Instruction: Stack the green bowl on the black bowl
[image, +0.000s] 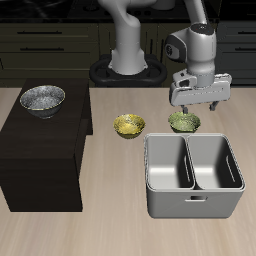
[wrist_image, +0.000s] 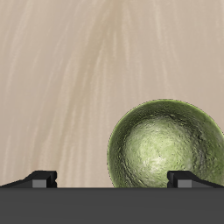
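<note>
Pincer (image: 196, 103) hovers wide open above green bowl (image: 184, 122). Descend, straddle rim at 3 o'clock, clamp firmly, then carry to black bowl (image: 43, 99).

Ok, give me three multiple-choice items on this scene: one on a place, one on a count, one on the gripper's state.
1. Where does the black bowl stand?
A. On the dark cabinet
B. Inside the grey bin
C. Under the gripper

2. How many compartments does the grey bin have?
A. One
B. Two
C. Four

3. What is the gripper doing?
A. Shut on the yellow bowl
B. Carrying the green bowl over the bin
C. Open above the green bowl, holding nothing

Key: 1 A, it sits on the cabinet's top; 2 B, one divider splits the bin in two; 3 C, the wrist view shows the fingertips spread with the bowl below on the table.
</note>
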